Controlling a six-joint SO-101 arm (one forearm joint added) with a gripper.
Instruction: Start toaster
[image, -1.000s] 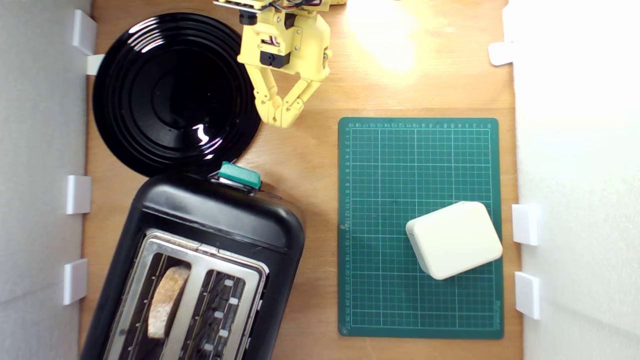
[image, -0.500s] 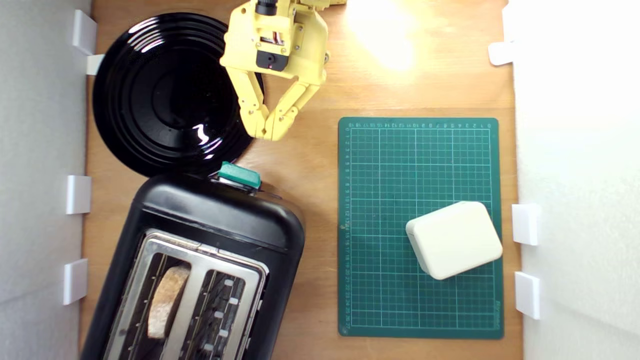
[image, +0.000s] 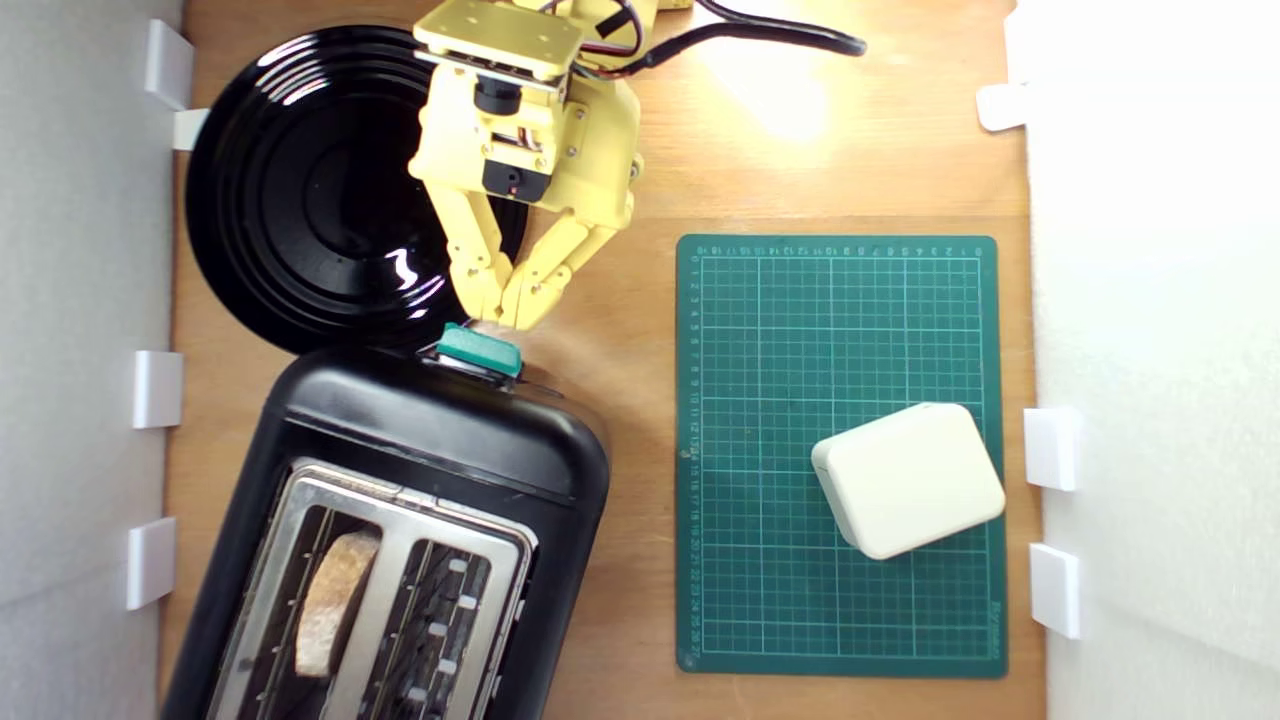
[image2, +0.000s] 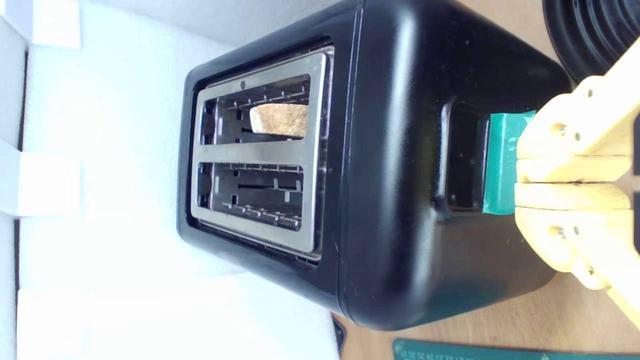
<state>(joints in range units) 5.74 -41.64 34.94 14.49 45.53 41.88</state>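
Occupying the exterior view's left, a round black plate (image: 320, 190) is being overlapped at its near edge by the toaster (image: 400, 520), which is carrying a slice of bread (image: 335, 600) in one slot. The teal lever knob (image: 480, 350) is being met by the yellow claw (image: 505, 315), its fingers pressed together and empty. Farther right on the wooden surface (image: 630, 420), a cream box (image: 908, 480) is being carried by a green cutting mat (image: 790, 330).
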